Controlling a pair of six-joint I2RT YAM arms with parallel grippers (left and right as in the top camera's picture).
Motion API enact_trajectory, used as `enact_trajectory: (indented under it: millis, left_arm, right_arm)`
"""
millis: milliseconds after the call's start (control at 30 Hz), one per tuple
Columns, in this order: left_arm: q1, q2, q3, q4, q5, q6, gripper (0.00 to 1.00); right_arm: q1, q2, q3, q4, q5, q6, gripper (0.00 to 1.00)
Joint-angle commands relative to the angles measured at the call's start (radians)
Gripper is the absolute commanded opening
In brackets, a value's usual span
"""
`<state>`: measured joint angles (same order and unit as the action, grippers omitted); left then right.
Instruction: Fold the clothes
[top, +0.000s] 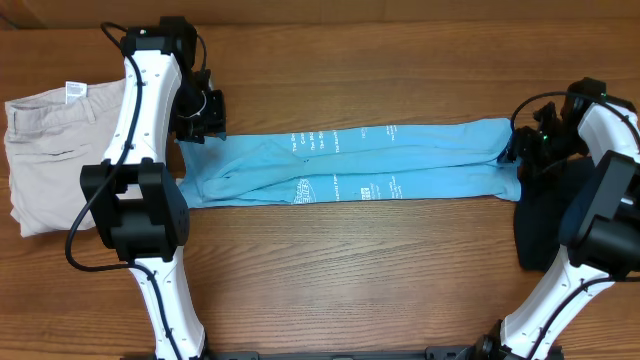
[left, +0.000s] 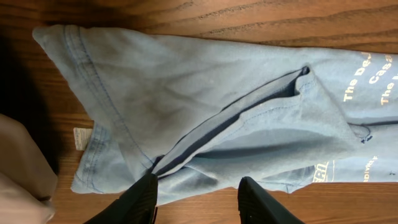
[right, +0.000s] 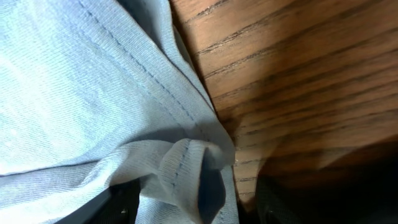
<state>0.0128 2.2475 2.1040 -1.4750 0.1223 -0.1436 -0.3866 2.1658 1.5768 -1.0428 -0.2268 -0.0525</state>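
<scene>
Across the middle of the overhead frame, a light blue T-shirt (top: 350, 165) lies stretched in a long band on the wooden worktop (top: 350, 60), doubled lengthwise, its white print facing up. At the band's left end the left pincer (top: 203, 118) hangs over the cloth. In its wrist view the two dark fingers (left: 140, 200) stand well apart at the bottom edge. The shirt's hemmed edge lies between and just above them, and nothing is held. A small white label (left: 79, 138) shows at the left of that view.

At the right end of the band sits the right pincer (top: 512, 150). Its wrist view shows a bunched fold of stitched hem rising between two blurred, shadowed fingers (right: 124, 202) at the lower edge. Whether they are pinching that fold or merely flank it I cannot tell.

At the far left of the overhead frame a beige garment (top: 50, 150) lies folded, just beside the shirt's left end. At the lower right a dark garment (top: 540, 230) lies partly under the right arm.
</scene>
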Motion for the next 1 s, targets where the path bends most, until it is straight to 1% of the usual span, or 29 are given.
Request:
enact_trajectory:
  millis: [0,67,100,167,333,367,433,500,567,600,633,733,800,867,967]
  left_arm:
    - [-0.001,-0.017,0.016,0.006,0.005,-0.01,0.47]
    - [-0.001,-0.017,0.016,0.007,0.005,-0.01,0.48]
    - [-0.001,-0.017,0.016,0.007,0.005,-0.01,0.48]
    - [-0.001,-0.017,0.016,0.007,0.005,-0.01,0.48]
    - [-0.001,-0.017,0.016,0.006,0.005,-0.01,0.48]
    - [-0.001,-0.017,0.016,0.006,0.005,-0.01,0.48]
    - [-0.001,-0.017,0.016,0.005,0.005,-0.01,0.48]
    - [-0.001,-0.017,0.016,0.005,0.005,-0.01,0.48]
    - [-0.001,-0.017,0.016,0.005,0.005,-0.01,0.48]
    - [-0.001,-0.017,0.016,0.005,0.005,-0.01,0.48]
    - [-0.001,-0.017,0.016,0.005,0.005,-0.01,0.48]
    - [-0.001,-0.017,0.016,-0.003,0.005,-0.01,0.48]
    - [-0.001,-0.017,0.016,-0.01,0.005,-0.01,0.47]
    - [-0.001,-0.017,0.016,-0.013,0.005,-0.01,0.47]
    - [0.0,-0.017,0.016,-0.013,0.005,-0.01,0.46]
  right_arm:
    - [0.006,0.056,-0.055,0.011,-0.041,-0.008,0.62]
    - [0.006,0.056,-0.055,0.013,-0.041,-0.004,0.61]
    - [0.006,0.056,-0.055,0.013,-0.042,-0.004,0.58]
    - [0.006,0.056,-0.055,0.012,-0.05,-0.004,0.56]
    - [0.006,0.056,-0.055,0.002,-0.134,-0.004,0.49]
    - [0.006,0.056,-0.055,-0.002,-0.142,-0.004,0.46]
    - [0.006,0.056,-0.055,-0.011,-0.142,-0.004,0.36]
    - [0.006,0.056,-0.055,-0.013,-0.142,-0.004,0.24]
    - [0.006,0.056,-0.055,-0.009,-0.142,-0.003,0.11]
    - [0.006,0.056,-0.055,-0.006,-0.142,-0.003,0.06]
    - [0.006,0.056,-0.055,-0.002,-0.142,0.0,0.04]
    - [0.002,0.056,-0.055,0.019,-0.141,0.005,0.04]
    - [-0.004,0.056,-0.048,0.027,-0.126,0.035,0.04]
    - [-0.016,0.054,-0.022,0.026,-0.079,0.087,0.04]
    - [-0.045,0.039,0.054,0.001,-0.054,0.109,0.04]
